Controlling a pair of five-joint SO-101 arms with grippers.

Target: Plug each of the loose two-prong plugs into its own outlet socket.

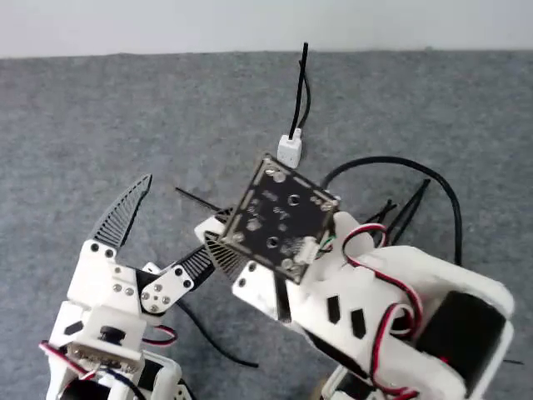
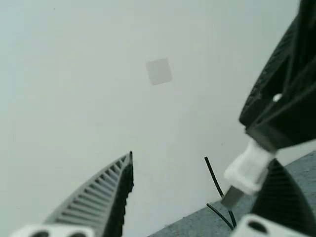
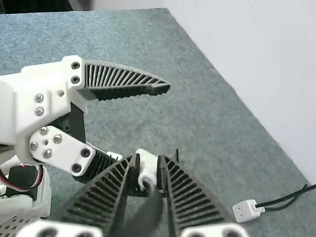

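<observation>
1. The left arm sits low at the left of the high view. The left gripper is spread wide and holds nothing. One ribbed black finger points toward the far side of the grey mat, and the other reaches across toward the right arm.
2. Just beside the tip of that lower finger, the right gripper is clamped on a white plug. The plug has a small, blocky white body, pinched on both sides by the ribbed black fingers. In the left wrist view a flat grey metal prong juts from its end, seen against the pale wall. I can make out only one prong there.
3. A dark square circuit board on the right arm's wrist covers that grip from above.
4. Just beyond the board's far corner, an outlet socket lies on the mat, apart from both grippers. It is also white and blocky. A thin black cord runs from it toward the mat's far edge.
5. Right of the board, black cables loop over the mat beside the white body of the right arm.
</observation>
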